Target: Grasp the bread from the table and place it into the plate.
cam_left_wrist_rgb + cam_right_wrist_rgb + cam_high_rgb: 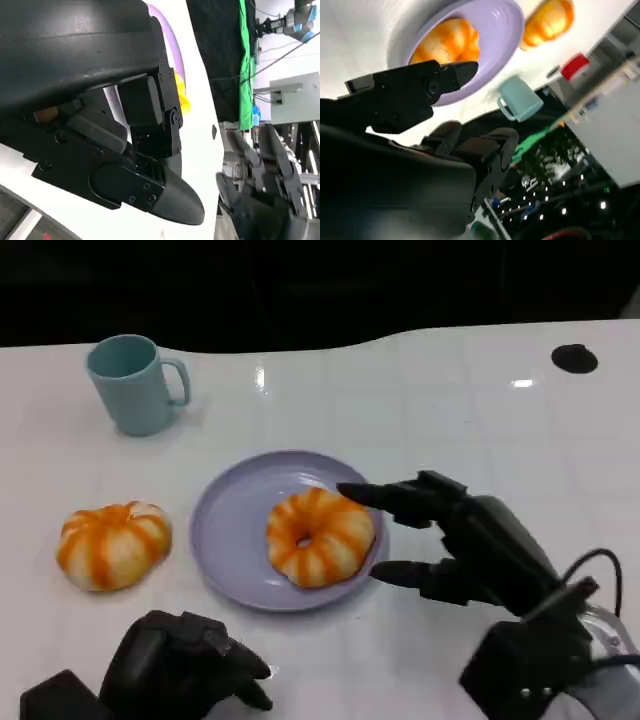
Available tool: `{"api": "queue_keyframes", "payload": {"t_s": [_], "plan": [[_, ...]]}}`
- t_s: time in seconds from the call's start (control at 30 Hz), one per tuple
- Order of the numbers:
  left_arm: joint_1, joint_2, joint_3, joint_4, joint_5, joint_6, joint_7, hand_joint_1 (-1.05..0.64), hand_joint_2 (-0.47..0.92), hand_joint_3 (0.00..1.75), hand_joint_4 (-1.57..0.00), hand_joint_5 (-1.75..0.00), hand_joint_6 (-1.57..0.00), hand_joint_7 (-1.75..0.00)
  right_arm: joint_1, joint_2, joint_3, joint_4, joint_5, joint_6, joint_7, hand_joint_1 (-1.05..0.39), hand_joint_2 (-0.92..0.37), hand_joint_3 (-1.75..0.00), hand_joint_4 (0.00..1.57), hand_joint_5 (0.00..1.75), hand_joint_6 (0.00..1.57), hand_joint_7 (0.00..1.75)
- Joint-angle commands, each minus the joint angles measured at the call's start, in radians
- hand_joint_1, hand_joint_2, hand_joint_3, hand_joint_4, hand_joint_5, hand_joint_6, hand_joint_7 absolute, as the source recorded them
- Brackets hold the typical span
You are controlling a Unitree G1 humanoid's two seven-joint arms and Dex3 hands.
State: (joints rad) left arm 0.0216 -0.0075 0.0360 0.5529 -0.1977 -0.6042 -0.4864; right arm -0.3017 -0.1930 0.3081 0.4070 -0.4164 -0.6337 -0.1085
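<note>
A ring-shaped orange-striped bread (318,537) lies on the lavender plate (225,530) at the table's middle. My right hand (450,540) is just right of the plate, fingers spread on either side of the bread's right edge and holding nothing. A second, rounder bread (112,543) sits on the table left of the plate. My left hand (185,665) rests near the front edge with its fingers curled in on nothing. In the right wrist view the bread (445,42) lies in the plate (505,25) beyond my fingers (415,92).
A light blue mug (135,383) stands at the back left, well away from the plate. A small black spot (574,358) marks the table at the far right. The table's far edge meets a dark background.
</note>
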Motion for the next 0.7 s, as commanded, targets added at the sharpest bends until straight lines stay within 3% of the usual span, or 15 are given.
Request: {"api": "queue_keyframes", "payload": {"t_s": [0.03,0.17,0.2,0.27,0.37,0.57,0.7], "plan": [[-0.009,0.012,0.008,0.019,-0.003,-0.018,0.0,-1.05,0.89,0.0,-1.45,-0.63,-1.57,-0.23,0.05,-0.021,-0.049,-0.022,0.078,-0.048,0.029,-0.11,-0.91,-0.08,0.57,0.8,0.76,0.21],[-0.004,0.013,0.007,0.016,0.003,-0.024,0.005,-1.05,0.89,0.0,-1.45,-0.63,-1.57,-0.22,0.109,-0.014,-0.082,-0.056,0.199,-0.057,0.094,-0.08,-0.88,-0.16,0.61,0.93,0.83,0.28],[-0.002,0.013,0.007,0.014,0.003,-0.024,0.006,-1.05,0.9,0.0,-1.45,-0.63,-1.57,-0.22,0.127,-0.012,-0.091,-0.071,0.229,-0.051,0.113,-0.06,-0.72,-0.48,0.6,0.99,0.81,0.37],[-0.001,0.013,0.007,0.013,0.002,-0.025,0.006,-1.05,0.89,0.0,-1.45,-0.63,-1.57,-0.23,0.153,-0.016,-0.105,-0.096,0.267,-0.043,0.143,-0.04,-0.52,-0.89,0.62,1.04,0.79,0.48],[0.0,0.015,0.007,0.011,0.001,-0.026,0.004,-1.05,0.9,0.0,-1.45,-0.63,-1.57,-0.23,0.194,-0.023,-0.126,-0.134,0.333,-0.035,0.198,-0.02,-0.5,-0.96,0.64,1.1,0.8,0.54],[0.002,0.02,0.008,0.006,-0.001,-0.022,0.002,-1.05,0.9,0.0,-1.45,-0.63,-1.57,-0.22,0.287,-0.032,-0.167,-0.247,0.42,0.028,0.281,-0.09,-0.65,-0.79,0.75,1.41,0.86,0.92],[0.005,0.023,0.009,-0.001,-0.002,-0.021,0.001,-1.05,0.9,0.0,-1.45,-0.63,-1.57,-0.22,0.347,-0.032,-0.185,-0.296,0.462,0.048,0.326,-0.08,-0.48,-1.15,0.9,1.65,0.89,1.22]]}}
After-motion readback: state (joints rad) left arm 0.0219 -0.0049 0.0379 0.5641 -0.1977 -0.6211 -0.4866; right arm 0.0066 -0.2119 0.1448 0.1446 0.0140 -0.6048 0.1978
